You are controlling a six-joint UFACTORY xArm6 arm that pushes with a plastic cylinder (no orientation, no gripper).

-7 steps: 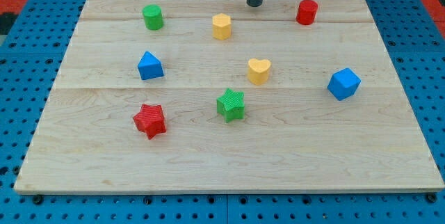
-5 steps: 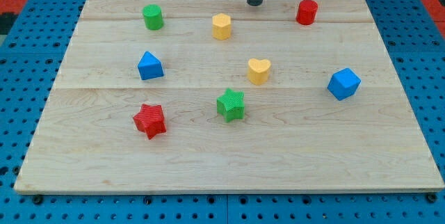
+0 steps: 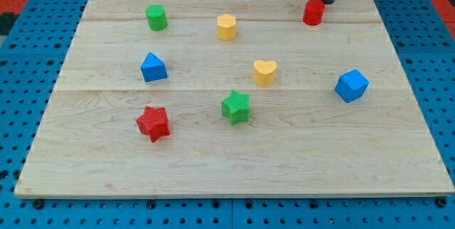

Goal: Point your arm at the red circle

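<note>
The red circle (image 3: 313, 12) is a short red cylinder near the view's top right of the wooden board (image 3: 227, 165). My tip (image 3: 329, 1) is the lower end of the dark rod and stands just up and to the right of the red circle, almost touching its upper right edge. The rod rises out of the view's top edge.
Other blocks on the board: a green cylinder (image 3: 156, 17), a yellow hexagon (image 3: 226, 27), a blue block (image 3: 153, 67), a yellow heart (image 3: 264, 72), a blue cube (image 3: 351, 85), a green star (image 3: 235, 107) and a red star (image 3: 153, 122).
My tip has moved to the view's right along the top of the board, from left of the red circle to its upper right side. No block has moved.
</note>
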